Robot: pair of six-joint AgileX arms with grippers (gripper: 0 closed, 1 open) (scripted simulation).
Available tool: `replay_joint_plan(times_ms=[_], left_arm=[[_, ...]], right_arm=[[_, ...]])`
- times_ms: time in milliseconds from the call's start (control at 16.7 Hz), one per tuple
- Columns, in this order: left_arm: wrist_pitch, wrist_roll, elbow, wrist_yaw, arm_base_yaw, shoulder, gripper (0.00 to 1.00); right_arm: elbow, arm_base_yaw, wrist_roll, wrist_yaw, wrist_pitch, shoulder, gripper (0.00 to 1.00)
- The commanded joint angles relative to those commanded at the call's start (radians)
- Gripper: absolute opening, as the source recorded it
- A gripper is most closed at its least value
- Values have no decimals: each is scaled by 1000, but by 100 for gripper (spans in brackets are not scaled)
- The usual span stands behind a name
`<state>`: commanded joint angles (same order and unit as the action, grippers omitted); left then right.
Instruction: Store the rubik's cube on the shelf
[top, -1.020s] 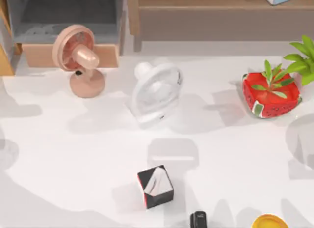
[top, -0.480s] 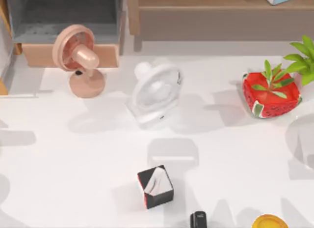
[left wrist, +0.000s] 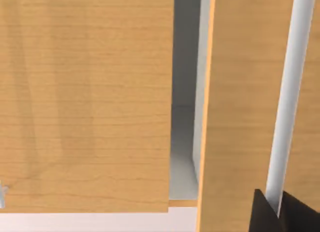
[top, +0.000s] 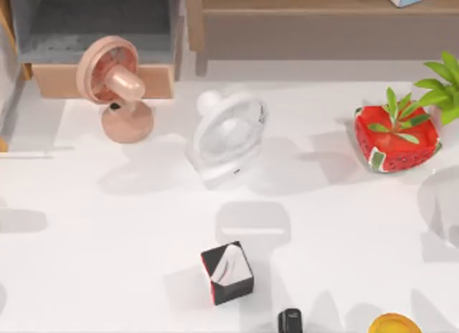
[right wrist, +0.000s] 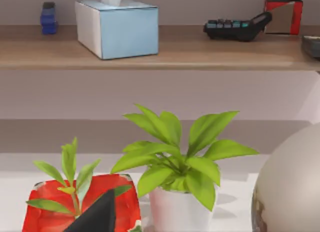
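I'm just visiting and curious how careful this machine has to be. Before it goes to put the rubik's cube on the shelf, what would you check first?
1. Rubik's cube located: cannot tell. The cube on the table is the black cube, a different thing.
2. Free room on the shelf: ok, bare board between the blue box and the calculator.
3. Left claw facing the table: not ok, it faces a wooden panel.
4. Right claw clear of clutter: not ok, the red pot and the white potted plant are close in front.
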<state>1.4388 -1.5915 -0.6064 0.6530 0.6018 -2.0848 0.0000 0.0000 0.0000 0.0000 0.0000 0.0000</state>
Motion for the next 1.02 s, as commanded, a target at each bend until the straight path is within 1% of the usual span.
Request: replay_joint_plan(times_ms=[240, 540, 1020], left_arm=[[62, -4, 111, 62, 65, 44, 0], [70, -4, 123, 70, 73, 50, 0], [70, -4, 123, 70, 73, 50, 60]], right_arm=[[0, 0, 0, 0, 0, 0, 100], [0, 0, 0, 0, 0, 0, 100], [0, 0, 0, 0, 0, 0, 100]])
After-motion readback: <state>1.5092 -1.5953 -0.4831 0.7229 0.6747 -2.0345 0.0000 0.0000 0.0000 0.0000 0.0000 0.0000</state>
